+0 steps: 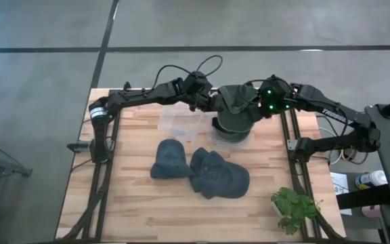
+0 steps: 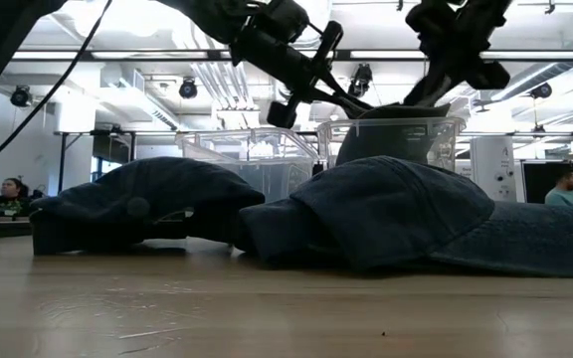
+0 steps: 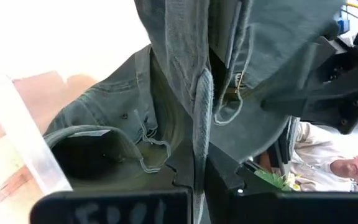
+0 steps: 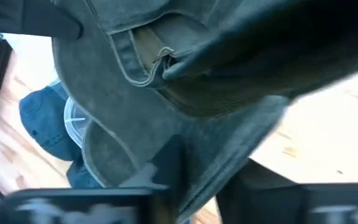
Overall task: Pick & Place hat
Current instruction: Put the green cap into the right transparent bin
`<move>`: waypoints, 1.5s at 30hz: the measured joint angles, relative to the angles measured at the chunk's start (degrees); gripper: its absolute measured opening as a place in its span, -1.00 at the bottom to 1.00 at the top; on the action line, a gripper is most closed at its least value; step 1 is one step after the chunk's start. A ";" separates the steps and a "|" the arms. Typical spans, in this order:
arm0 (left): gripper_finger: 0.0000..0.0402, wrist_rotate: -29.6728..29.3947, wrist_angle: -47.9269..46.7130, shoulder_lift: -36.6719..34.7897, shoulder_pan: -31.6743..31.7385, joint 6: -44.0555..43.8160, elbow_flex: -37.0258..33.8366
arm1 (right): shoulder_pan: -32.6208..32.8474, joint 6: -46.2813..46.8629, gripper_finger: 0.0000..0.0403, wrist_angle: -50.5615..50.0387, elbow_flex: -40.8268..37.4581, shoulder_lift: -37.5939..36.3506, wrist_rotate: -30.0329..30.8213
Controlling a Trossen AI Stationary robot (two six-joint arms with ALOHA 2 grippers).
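Observation:
A grey-green hat is stretched between my two grippers above a clear round container at the table's far middle. Another grey-green hat lies in that container. My left gripper is shut on the hat's left side and my right gripper on its right side. Two blue hats lie crown up on the wood nearer the front, one on the left and one on the right, with their edges touching. My left gripper pinches a folded, stitched edge of the hat between its two fingers, coming level from the table's left. The cloth runs up from the fingers. My right gripper pinches the hat's cloth between its two fingers from the table's right side. Which part of the hat this is cannot be told. The cloth spreads away from the fingers over the container.
A second clear container stands left of the first, under the left arm. A green plant sits at the table's near right corner. Bare wood lies along the near edge. People sit in the room beyond the table.

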 joint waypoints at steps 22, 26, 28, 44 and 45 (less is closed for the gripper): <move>-0.75 -19.32 -20.65 -10.17 -0.32 19.95 0.01 | -3.85 5.19 -0.93 1.35 -0.59 0.00 -6.51; -0.68 -27.54 -25.55 -12.35 -1.04 20.38 -0.10 | -3.88 6.55 -0.93 1.45 -1.30 0.27 -8.58; -0.66 -28.17 -24.67 -13.49 -1.19 20.36 -0.10 | -3.96 7.55 -0.93 2.15 -1.44 0.76 -10.62; -0.66 -28.37 -21.64 -14.21 -4.72 20.47 -0.10 | -3.93 8.65 -0.45 2.40 -2.03 7.18 -15.26; -0.66 -28.39 -21.64 -14.21 -4.70 20.47 -0.10 | -3.93 8.71 -0.42 2.37 -2.03 7.00 -15.99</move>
